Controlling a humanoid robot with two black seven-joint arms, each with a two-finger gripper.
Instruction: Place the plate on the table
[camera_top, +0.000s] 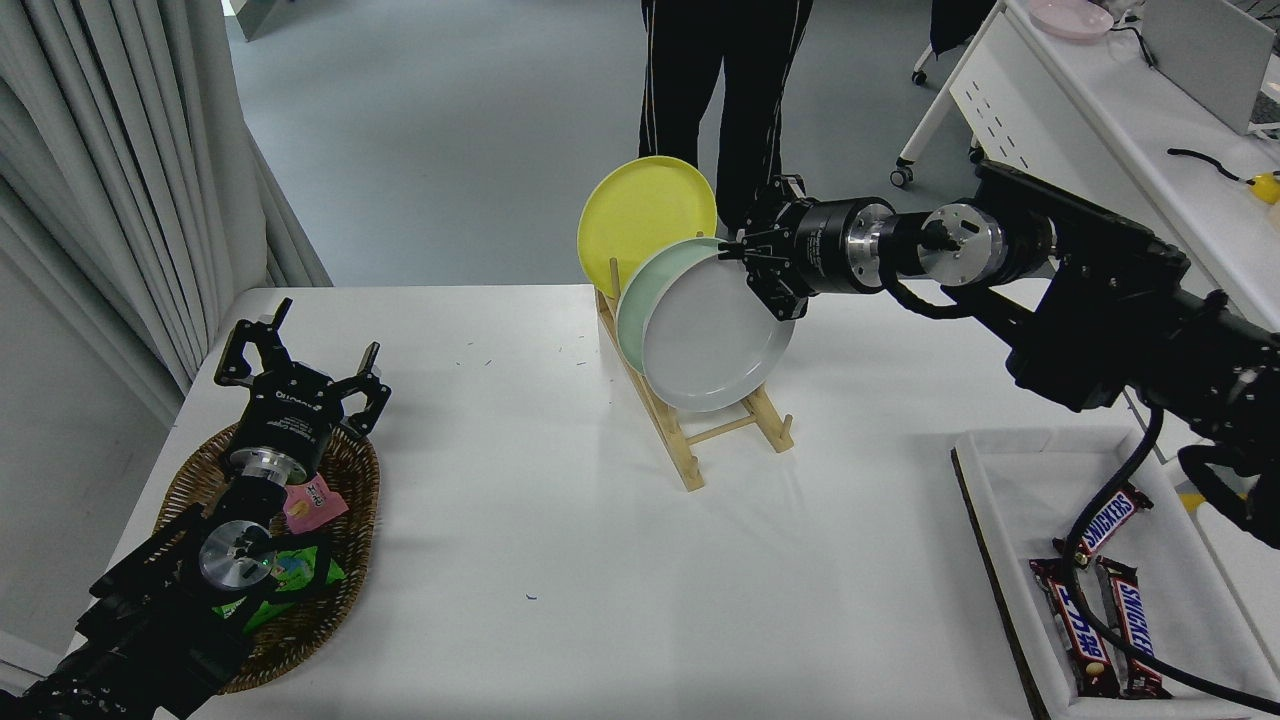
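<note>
While the right gripper (762, 268) is clamped on its upper right rim, the light grey plate (712, 335) hangs on edge above the wooden dish rack (700, 440), lifted clear of the slots. Its concave face points toward the camera and slightly left; the disc stands near upright, leaning back a little against the mint green plate (632, 300) just behind it. A yellow plate (640, 215) stands furthest back in the rack.

Surface: white table (560, 520) with rounded corners, a few small specks on it. A wicker basket (300, 600) of snack packets sits at the near left, with the left gripper (300, 385) parked over it, fingers spread wide. A white tray (1010, 480) with Snickers bars (1135, 625) sits at the near right.

Room: grey floor, pale curtains (120, 170) at left, a long white desk (1090, 130) at upper right. A person's legs in black trousers (720, 90) stand beyond the far edge.
</note>
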